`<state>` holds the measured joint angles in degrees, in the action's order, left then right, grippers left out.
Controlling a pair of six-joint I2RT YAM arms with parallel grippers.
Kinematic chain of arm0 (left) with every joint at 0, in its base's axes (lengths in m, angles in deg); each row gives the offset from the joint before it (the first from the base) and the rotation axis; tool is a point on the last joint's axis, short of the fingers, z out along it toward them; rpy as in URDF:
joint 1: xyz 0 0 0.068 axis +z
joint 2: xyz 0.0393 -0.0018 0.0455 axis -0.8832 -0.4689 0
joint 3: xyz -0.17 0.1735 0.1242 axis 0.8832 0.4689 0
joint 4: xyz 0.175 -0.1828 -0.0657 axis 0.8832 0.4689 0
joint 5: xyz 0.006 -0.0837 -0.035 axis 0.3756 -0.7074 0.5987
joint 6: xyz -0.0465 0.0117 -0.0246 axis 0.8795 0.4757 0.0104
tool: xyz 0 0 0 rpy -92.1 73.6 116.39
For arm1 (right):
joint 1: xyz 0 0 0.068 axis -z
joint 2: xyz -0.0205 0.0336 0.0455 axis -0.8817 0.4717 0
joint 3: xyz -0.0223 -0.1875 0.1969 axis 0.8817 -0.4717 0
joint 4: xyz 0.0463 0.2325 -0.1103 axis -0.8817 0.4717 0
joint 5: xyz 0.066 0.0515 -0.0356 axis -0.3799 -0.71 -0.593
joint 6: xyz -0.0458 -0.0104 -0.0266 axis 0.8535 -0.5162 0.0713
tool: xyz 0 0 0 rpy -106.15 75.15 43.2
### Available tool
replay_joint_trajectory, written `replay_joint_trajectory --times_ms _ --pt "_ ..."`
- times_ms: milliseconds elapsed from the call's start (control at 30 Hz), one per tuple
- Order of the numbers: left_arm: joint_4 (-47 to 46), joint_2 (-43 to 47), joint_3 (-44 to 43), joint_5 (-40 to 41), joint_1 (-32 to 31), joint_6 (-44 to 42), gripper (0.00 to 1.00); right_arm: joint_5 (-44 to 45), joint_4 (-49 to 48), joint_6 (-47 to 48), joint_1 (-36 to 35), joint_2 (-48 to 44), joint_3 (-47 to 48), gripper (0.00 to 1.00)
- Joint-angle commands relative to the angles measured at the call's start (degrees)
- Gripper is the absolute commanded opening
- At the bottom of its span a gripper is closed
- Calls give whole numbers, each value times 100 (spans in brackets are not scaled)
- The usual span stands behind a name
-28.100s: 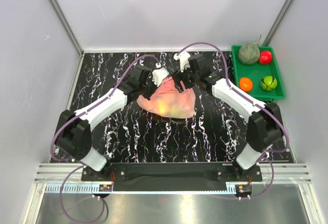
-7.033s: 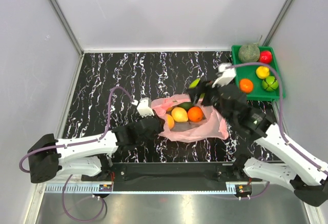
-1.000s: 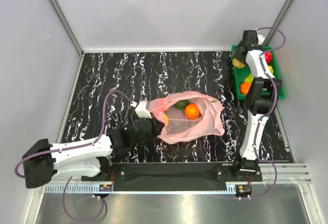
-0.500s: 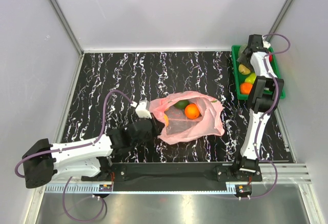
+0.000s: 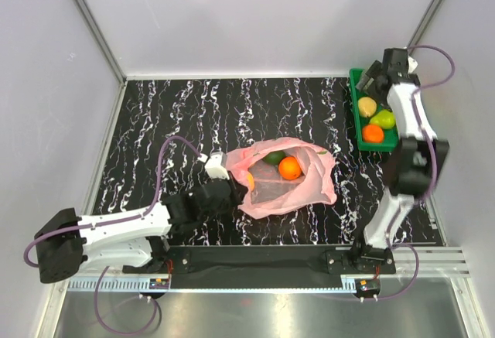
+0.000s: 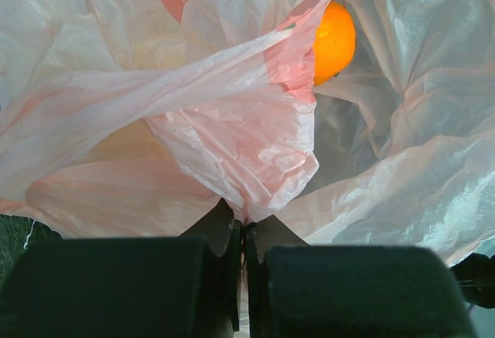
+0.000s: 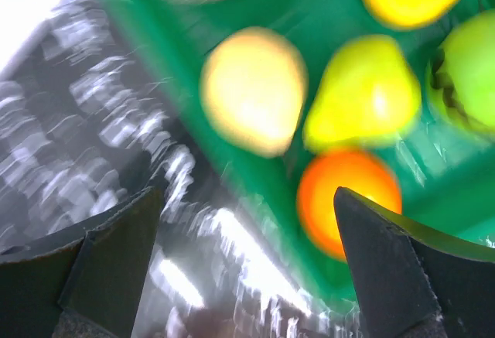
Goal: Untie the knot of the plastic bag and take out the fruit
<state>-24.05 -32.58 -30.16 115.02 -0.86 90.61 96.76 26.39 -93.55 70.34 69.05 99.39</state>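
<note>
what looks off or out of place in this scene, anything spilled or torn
Nothing stands out. The plastic bag lies open and crumpled on the table with an orange and a green fruit inside, nothing spilled. The left gripper is shut on its edge; the right gripper hangs open over the green tray.

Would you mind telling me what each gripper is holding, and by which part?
The left gripper pinches the plastic bag by a fold of its near edge. The right gripper hangs open over the green tray, empty.
</note>
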Motion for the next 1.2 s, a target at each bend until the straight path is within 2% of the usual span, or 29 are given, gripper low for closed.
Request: replay_joint_trajectory --times_ms 0,33,100,133,200,233,333,433,533,567,600,733,800,833,867,900,1100,1167 --pt "-225 184 -34 219 14 -52 0 -750 -1086 208 -461 -2424 -1502 100" --pt "-225 202 -52 228 14 -60 0 -1597 -1359 392 -636 -3272 -1885 100" --pt "-225 202 -52 263 5 -69 0 -2253 -1398 525 -813 -3885 -2457 100" --pt "-269 193 -17 193 5 -43 0 -2656 -1214 622 -1136 -4236 -2538 100" --pt "-374 167 10 175 5 -43 0 -3115 -757 824 -1419 -4632 -2809 100" --pt "-392 123 18 149 5 -43 0 -3317 -729 990 -1855 -4782 -2951 100" --pt "-436 -35 1 114 5 -52 0 -3547 -746 1220 -2491 -5363 -3452 100" --pt "-453 -132 -52 131 5 -26 0 -3434 -633 1255 -3325 -5689 -3760 91" --pt "-585 -176 -61 87 5 -25 0 -3320 -772 1281 -3800 -5804 -4199 87" --pt "-594 -220 -69 87 5 -25 0 -3189 -834 1290 -3968 -5760 -4287 84" --pt "-585 -237 -104 87 5 -34 0 -3057 -843 1317 -4317 -5586 -4384 77" --pt "-585 -334 -140 43 5 -26 0 -2198 -975 1343 -4943 -5066 -4516 69" --pt "-629 -326 -114 26 5 1 0 -1958 -1264 1308 -4997 -4856 -4621 62" --pt "-647 -317 -105 0 -4 10 0 -1583 -1335 1325 -5041 -4759 -4648 51" --pt "-656 -317 -96 -9 -4 36 0 -1292 -1353 1343 -5068 -4662 -4666 46" --pt "-682 -325 -78 -18 -12 36 0 -1080 -1327 1369 -5085 -4409 -4657 43" --pt "-813 -440 -69 -36 -48 80 0 -1166 -1537 1422 -5217 -3739 -5077 42" --pt "-858 -492 -87 -53 -48 80 0 -790 -1599 1370 -5235 -3624 -5210 41"
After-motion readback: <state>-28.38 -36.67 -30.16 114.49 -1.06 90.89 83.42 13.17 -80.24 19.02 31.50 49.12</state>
